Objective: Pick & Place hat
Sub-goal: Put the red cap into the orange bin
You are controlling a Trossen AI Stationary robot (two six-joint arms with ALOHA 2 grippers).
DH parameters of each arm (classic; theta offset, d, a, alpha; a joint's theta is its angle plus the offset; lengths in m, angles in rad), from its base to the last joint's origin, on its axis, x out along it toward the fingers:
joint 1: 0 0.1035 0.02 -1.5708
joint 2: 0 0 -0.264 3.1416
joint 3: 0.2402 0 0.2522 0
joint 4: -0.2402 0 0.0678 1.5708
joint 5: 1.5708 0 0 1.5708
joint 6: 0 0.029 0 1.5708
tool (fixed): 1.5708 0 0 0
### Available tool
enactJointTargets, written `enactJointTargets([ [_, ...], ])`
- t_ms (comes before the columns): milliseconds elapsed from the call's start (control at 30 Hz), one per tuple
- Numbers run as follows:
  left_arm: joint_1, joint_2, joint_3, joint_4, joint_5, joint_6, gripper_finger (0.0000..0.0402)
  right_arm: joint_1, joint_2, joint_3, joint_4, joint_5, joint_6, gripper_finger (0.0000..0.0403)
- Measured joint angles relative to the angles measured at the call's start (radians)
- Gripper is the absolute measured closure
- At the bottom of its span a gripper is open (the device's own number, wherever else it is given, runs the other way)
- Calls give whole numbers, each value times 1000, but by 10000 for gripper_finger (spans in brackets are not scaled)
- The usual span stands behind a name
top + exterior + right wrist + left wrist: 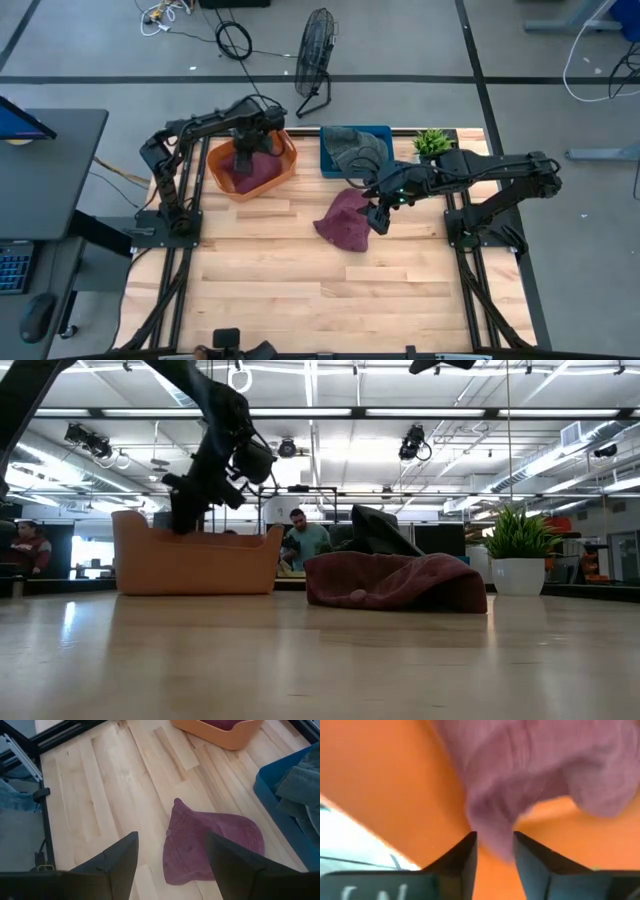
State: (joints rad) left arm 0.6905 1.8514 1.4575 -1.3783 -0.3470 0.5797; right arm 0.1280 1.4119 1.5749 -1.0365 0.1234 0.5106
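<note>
A maroon hat (pixel 345 220) lies flat on the wooden table, seen also in the low view (pixel 395 582) and the right wrist view (pixel 210 845). My right gripper (pixel 378 216) hovers open (pixel 170 865) over the hat's right edge and touches nothing. A second maroon hat (pixel 258 172) sits inside the orange bin (pixel 288 152). My left gripper (pixel 243 158) reaches down into that bin and is letting go of this hat (pixel 495 845). My left gripper has a fold of the maroon hat's cloth (pixel 492 827) just beyond its two fingers. It comes from above, pointing down into the orange bin. The rest of the hat spreads out beyond the fingers over the bin's floor (pixel 395 785).
A blue bin (pixel 328 160) holding grey hats (pixel 355 148) stands at the far edge, next to a small potted plant (pixel 432 142). The orange bin (pixel 195 565) is at the far left. Bare wood fills the near half of the table (pixel 300 290).
</note>
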Motion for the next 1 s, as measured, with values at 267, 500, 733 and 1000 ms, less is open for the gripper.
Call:
enactJointTargets([
  [267,-69,-15,264,-182,-63,-102,233,0,-6,0,-1,0,9,168],
  [500,-156,-78,521,-191,134,-218,240,0,-2,0,-113,25,56,168],
  [733,-253,-120,707,-188,135,-320,235,0,57,-139,-104,69,225,168],
  [1000,-312,-127,795,-178,134,-408,234,-8,105,-418,57,190,489,168],
])
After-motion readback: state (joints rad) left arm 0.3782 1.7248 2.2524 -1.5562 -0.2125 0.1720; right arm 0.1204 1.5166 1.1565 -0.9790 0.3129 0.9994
